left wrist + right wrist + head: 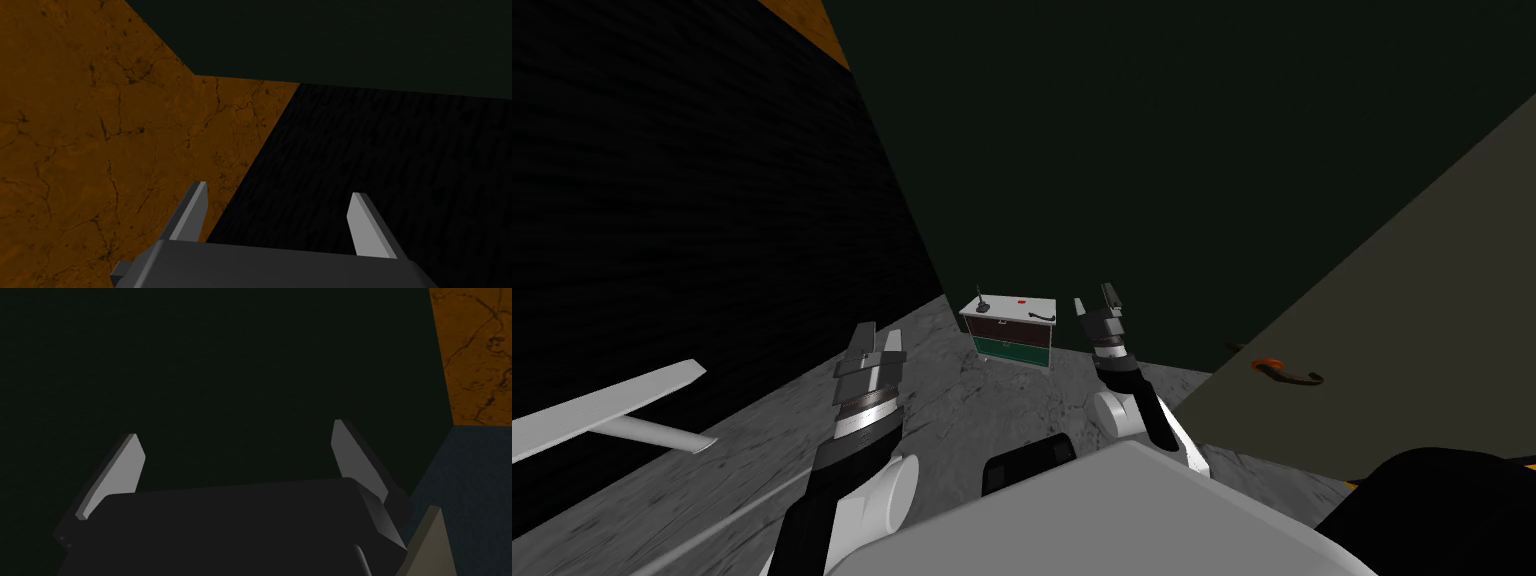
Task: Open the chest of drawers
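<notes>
A small chest of drawers (1009, 331) stands far off in the corner where two dark walls meet. Its top is white, with a dark upper drawer front and a green lower one. A few small dark items and a red spot lie on its top. My left gripper (874, 345) is raised well short of the chest, to its left; in the left wrist view this left gripper (277, 210) is open with nothing between its fingers. My right gripper (1097, 302) hangs right of the chest, also far from it; the right wrist view has the right gripper (235, 448) open and empty.
Grey marbled floor (952, 400) stretches between me and the chest. A greyish door (1392, 340) with a dark curved handle (1284, 372) stands open at my right. A white panel (607, 410) juts in from the left. Dark walls close the corner.
</notes>
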You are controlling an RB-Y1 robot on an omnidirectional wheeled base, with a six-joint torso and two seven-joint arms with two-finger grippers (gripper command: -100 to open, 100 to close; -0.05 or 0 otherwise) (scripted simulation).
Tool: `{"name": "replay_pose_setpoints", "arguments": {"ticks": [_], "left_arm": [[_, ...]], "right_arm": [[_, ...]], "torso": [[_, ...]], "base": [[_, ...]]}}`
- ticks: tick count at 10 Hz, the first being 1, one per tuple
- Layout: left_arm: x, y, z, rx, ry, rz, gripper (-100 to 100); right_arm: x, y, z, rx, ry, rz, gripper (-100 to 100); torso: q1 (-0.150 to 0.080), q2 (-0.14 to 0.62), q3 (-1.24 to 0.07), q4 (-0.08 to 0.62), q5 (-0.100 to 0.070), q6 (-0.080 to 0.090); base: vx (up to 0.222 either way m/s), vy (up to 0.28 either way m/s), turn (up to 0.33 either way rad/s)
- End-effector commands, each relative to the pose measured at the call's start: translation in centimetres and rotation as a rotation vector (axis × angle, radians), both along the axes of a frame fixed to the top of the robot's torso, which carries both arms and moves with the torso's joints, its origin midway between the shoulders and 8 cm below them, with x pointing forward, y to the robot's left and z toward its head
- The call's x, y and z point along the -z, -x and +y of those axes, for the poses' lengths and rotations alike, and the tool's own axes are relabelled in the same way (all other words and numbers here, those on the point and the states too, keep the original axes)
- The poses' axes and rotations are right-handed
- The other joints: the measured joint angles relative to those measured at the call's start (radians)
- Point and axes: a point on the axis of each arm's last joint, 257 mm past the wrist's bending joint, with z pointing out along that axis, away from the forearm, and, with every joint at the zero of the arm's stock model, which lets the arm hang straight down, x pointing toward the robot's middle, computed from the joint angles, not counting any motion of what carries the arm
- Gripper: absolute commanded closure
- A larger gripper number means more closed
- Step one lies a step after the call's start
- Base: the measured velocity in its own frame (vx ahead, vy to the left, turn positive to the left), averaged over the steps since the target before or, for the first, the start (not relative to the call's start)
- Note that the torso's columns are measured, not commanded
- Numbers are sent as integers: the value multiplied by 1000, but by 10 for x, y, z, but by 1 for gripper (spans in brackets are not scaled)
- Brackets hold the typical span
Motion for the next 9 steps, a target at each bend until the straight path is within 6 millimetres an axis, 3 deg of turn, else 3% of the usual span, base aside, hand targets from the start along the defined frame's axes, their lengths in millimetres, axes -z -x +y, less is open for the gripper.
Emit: {"name": "replay_pose_setpoints", "arguments": {"ticks": [1, 9], "left_arm": [[0, 0, 0, 0, 0, 0, 0], [0, 0, 0, 0, 0, 0, 0]], "right_arm": [[0, 0, 0, 0, 0, 0, 0], [0, 0, 0, 0, 0, 0, 0]], "torso": [[0, 40, -82, 41, 0, 0], [0, 618, -1234, 617, 0, 0]], "base": [[0, 0, 0], [0, 0, 0]]}}
